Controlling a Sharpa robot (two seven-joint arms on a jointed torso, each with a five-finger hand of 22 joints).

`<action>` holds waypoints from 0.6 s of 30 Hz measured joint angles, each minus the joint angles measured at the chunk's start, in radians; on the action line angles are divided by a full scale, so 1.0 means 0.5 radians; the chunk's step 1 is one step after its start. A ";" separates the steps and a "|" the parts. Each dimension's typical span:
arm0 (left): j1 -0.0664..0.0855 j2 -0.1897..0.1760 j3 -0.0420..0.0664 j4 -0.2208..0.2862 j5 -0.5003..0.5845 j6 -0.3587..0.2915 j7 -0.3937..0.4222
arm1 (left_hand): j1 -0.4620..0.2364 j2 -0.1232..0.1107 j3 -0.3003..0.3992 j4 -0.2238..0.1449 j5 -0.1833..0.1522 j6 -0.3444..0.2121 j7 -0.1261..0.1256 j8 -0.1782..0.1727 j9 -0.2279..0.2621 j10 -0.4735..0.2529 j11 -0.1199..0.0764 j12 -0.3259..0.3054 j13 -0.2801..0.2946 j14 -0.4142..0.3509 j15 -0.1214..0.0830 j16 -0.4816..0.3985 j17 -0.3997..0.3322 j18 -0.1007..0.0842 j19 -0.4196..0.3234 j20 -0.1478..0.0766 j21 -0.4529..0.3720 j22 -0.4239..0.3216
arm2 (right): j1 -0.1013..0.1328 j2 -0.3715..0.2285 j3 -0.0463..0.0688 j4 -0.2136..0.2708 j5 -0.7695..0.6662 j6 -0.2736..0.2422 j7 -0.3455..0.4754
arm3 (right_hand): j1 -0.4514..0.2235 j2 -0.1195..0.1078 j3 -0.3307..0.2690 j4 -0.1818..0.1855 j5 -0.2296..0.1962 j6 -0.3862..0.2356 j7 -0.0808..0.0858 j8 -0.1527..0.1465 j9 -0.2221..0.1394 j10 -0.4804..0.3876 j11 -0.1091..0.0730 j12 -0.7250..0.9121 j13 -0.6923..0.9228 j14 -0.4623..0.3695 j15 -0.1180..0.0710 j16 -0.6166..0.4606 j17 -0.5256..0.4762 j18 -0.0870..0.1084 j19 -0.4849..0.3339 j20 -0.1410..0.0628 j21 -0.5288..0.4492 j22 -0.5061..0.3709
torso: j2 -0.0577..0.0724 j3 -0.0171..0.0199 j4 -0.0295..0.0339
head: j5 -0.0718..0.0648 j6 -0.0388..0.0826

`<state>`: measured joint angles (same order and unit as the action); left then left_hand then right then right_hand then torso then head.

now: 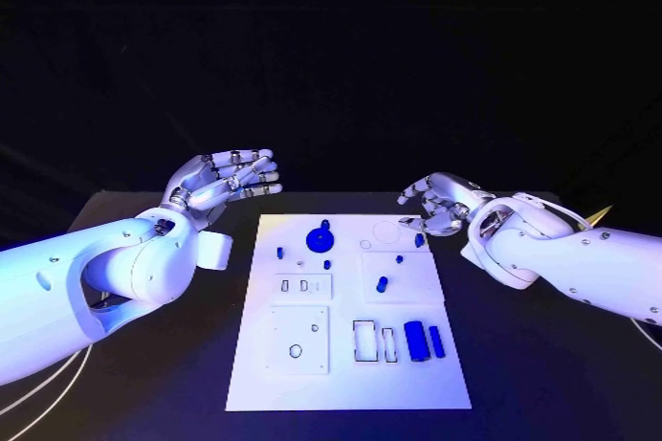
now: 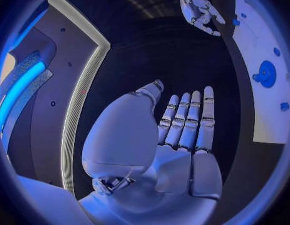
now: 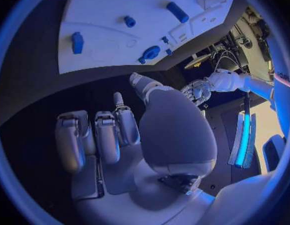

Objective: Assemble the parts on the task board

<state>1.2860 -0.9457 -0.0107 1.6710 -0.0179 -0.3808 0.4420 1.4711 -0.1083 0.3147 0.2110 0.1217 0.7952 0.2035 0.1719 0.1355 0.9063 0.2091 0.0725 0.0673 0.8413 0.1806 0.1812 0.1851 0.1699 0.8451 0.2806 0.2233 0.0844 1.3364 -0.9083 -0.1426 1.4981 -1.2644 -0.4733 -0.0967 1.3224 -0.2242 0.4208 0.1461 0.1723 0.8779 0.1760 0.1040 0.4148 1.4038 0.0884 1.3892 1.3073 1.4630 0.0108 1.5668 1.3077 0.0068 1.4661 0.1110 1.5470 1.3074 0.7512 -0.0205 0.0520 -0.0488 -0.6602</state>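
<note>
The white task board (image 1: pixel 345 374) lies in the middle of the black table. A blue round disc (image 1: pixel 319 238) with a knob sits near its far left part, and two blue blocks (image 1: pixel 424 341) stand at its near right. Small blue pieces (image 1: pixel 383 284) are scattered between them. My left hand (image 1: pixel 228 178) is raised beside the board's far left corner, fingers straight and together, holding nothing. My right hand (image 1: pixel 439 204) hovers at the far right corner with fingers loosely bent, close to a small blue piece (image 1: pixel 419 239). The right wrist view shows that hand (image 3: pixel 119 135) holding nothing.
White inset plates (image 1: pixel 299 339) with slots and holes lie on the board's near half. The black table (image 1: pixel 152 364) runs bare on both sides of the board. My left forearm (image 1: pixel 97 278) lies low along the left side.
</note>
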 measured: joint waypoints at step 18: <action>-0.005 0.037 -0.002 -0.044 0.000 0.017 0.002 | 0.000 0.000 0.000 0.000 0.000 0.000 0.000 0.000 0.000 0.000 0.000 0.000 0.000 -0.007 0.007 -0.008 0.002 0.000 0.000 0.000 0.000 0.000 | -0.104 -0.113 -0.004 -0.264 0.223 0.167 0.441 | 0.069 -0.044 0.006 -0.061 0.070 0.000 0.000 -0.008 -0.010 -0.025 0.002 -0.029 0.001 0.000 0.000 0.000 0.000 0.000 0.000 0.000 0.000 0.001 | -0.002 0.0194 -0.017 | -0.037 -0.022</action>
<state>1.2835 -0.9273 -0.0116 1.6492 -0.0179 -0.3724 0.4432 1.4711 -0.1082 0.3147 0.2110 0.1217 0.7952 0.2035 0.1719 0.1355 0.9063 0.2091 0.0725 0.0673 0.8378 0.1842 0.1772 0.1860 0.1699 0.8451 0.2806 0.2233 0.0844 1.2845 -0.9647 -0.1445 1.3662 -1.1529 -0.3897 0.1236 1.3571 -0.2460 0.4239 0.1156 0.2075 0.8779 0.1760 0.1000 0.4097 1.3912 0.0893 1.3747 1.3080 1.4630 0.0108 1.5668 1.3075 0.0068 1.4661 0.1110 1.5469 1.3081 0.7500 -0.0108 0.0433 -0.0671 -0.6710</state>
